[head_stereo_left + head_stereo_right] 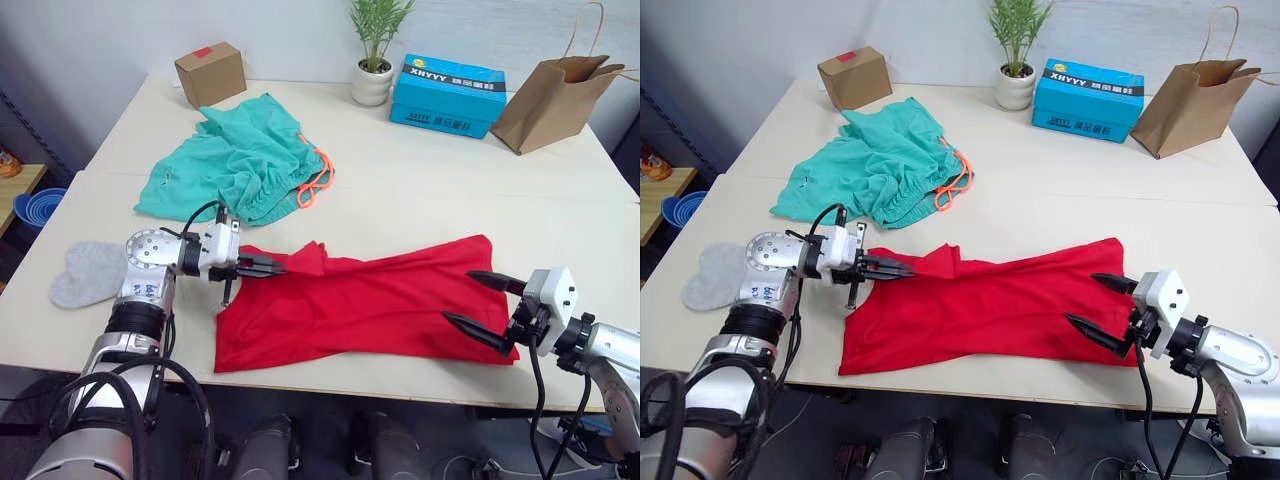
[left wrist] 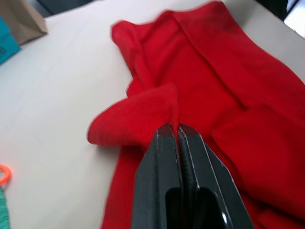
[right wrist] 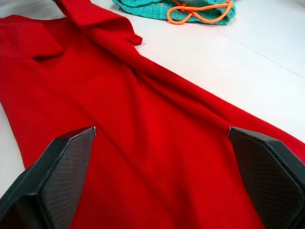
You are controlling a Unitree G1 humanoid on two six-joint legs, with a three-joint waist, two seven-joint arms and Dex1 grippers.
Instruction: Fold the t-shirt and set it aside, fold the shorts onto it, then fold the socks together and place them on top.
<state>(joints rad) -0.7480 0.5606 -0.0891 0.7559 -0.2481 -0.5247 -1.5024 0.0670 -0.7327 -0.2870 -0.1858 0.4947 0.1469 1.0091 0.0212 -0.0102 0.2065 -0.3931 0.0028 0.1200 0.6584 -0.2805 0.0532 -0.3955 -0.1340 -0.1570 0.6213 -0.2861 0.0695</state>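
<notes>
The red t-shirt [image 1: 370, 305] lies folded lengthwise along the table's near edge. My left gripper [image 1: 272, 266] is shut on a raised fold of the t-shirt [image 2: 143, 119] at its left end. At the shirt's right end my right gripper [image 1: 482, 304] stands wide open, its fingertips [image 3: 66, 157] over the red cloth. The teal-green shorts [image 1: 235, 165] lie crumpled further back on the left, the orange drawstring [image 1: 315, 185] at their right side. A light grey sock [image 1: 88, 272] rests at the table's left edge beside my left arm.
Along the table's back edge stand a small cardboard box [image 1: 210, 73], a potted plant [image 1: 375, 55], a blue carton [image 1: 447, 95] and a brown paper bag [image 1: 555, 95]. Blue bowls [image 1: 40, 208] sit off the table to the left.
</notes>
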